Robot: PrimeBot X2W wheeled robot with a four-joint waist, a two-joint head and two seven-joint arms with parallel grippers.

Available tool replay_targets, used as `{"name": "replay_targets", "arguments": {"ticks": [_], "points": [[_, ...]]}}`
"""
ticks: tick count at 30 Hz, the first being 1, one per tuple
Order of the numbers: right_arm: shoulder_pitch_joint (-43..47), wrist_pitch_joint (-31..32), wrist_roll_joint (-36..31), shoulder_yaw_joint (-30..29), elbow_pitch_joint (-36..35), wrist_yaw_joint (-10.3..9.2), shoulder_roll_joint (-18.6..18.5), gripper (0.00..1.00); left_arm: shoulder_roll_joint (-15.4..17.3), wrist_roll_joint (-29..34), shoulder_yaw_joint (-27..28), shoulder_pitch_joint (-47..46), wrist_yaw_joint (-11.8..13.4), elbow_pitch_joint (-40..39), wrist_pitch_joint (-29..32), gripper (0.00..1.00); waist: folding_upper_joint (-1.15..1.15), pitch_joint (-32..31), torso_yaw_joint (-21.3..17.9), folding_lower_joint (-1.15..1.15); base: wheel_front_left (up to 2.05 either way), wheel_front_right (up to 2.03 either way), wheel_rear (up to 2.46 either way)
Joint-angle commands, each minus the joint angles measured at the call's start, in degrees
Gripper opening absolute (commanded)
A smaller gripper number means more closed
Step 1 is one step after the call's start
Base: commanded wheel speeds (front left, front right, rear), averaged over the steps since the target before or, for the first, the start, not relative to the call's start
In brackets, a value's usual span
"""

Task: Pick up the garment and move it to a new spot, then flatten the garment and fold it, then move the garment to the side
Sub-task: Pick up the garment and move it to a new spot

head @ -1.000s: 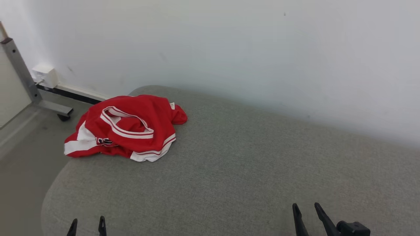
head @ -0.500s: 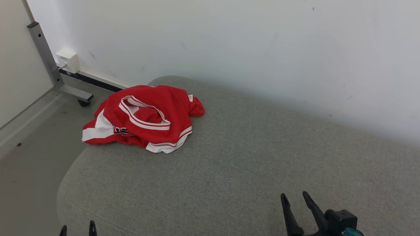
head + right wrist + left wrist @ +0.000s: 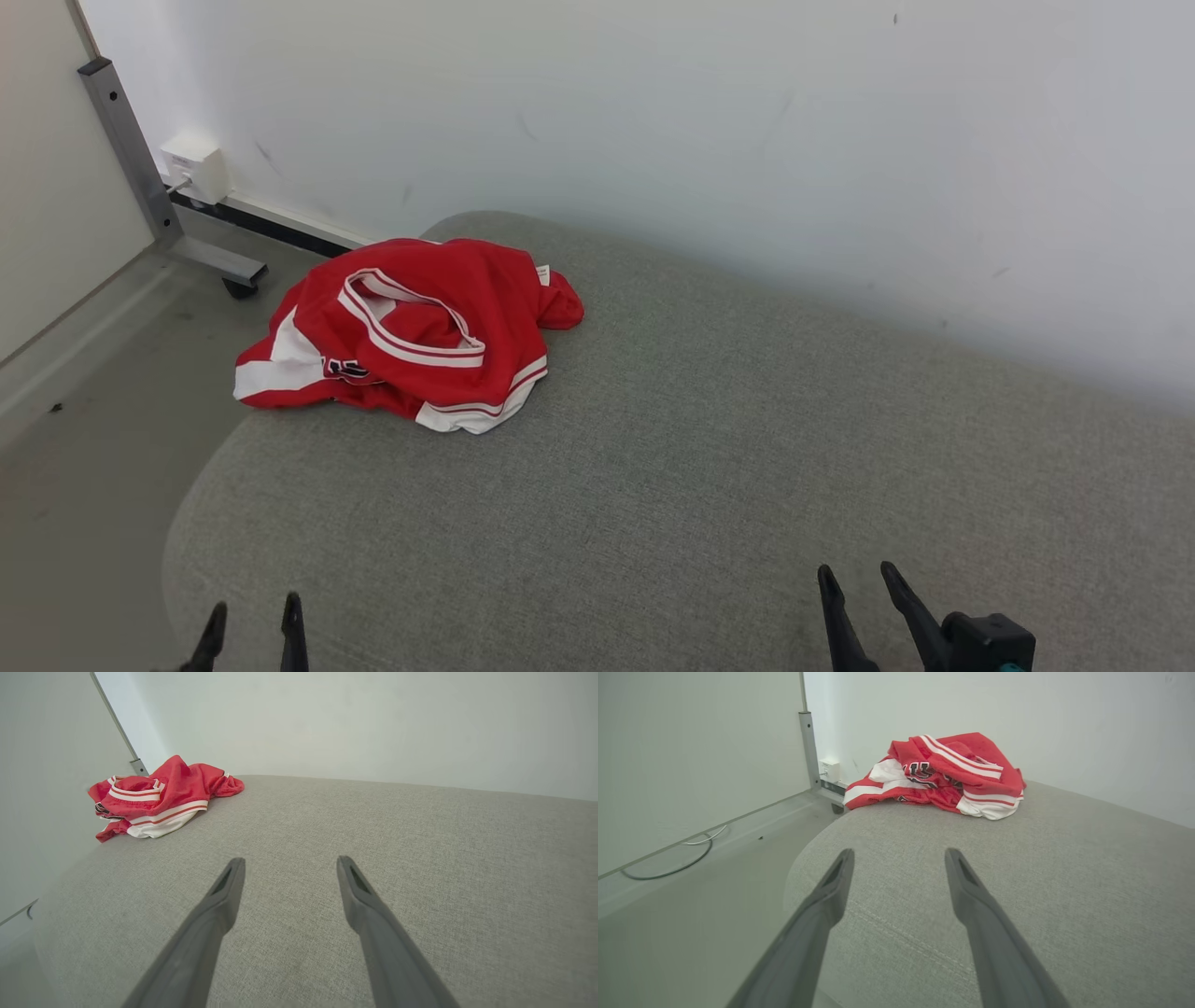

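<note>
A crumpled red garment (image 3: 411, 331) with white striped trim lies bunched at the far left corner of a grey upholstered surface (image 3: 709, 467), partly hanging over its left edge. The left wrist view has the garment (image 3: 943, 772) ahead of my left gripper (image 3: 899, 855), which is open and empty. In the head view my left gripper (image 3: 254, 609) sits at the bottom edge, well short of the cloth. My right gripper (image 3: 854, 574) is open and empty at the lower right, far from the garment (image 3: 159, 795).
A white wall (image 3: 747, 131) runs along the back of the surface. On the floor (image 3: 84, 411) to the left stand a metal post on a wheeled foot (image 3: 177, 238), a white wall box (image 3: 196, 168) and a loose cable (image 3: 677, 858).
The head camera shifted, so the whole scene slid right in view. The garment lies as before. Both grippers stay open and empty near the bottom edge.
</note>
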Motion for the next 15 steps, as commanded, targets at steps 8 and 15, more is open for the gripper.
{"name": "replay_targets", "arguments": {"ticks": [8,15], "points": [[-2.9,3.0,-4.9,0.4,-5.7,-0.12,-0.2,1.0,3.3,-7.8,-0.9,-16.0,-1.5,7.0,5.3,1.0,0.0,10.6,-8.1,0.0,0.0,0.0,0.0],[-7.2,5.6,-7.0,3.1,-10.7,-0.12,-0.2,1.0,9.0,-17.7,-3.2,-28.5,-1.6,11.7,11.4,1.0,0.0,20.3,-15.6,0.0,0.0,0.0,0.0]]}}
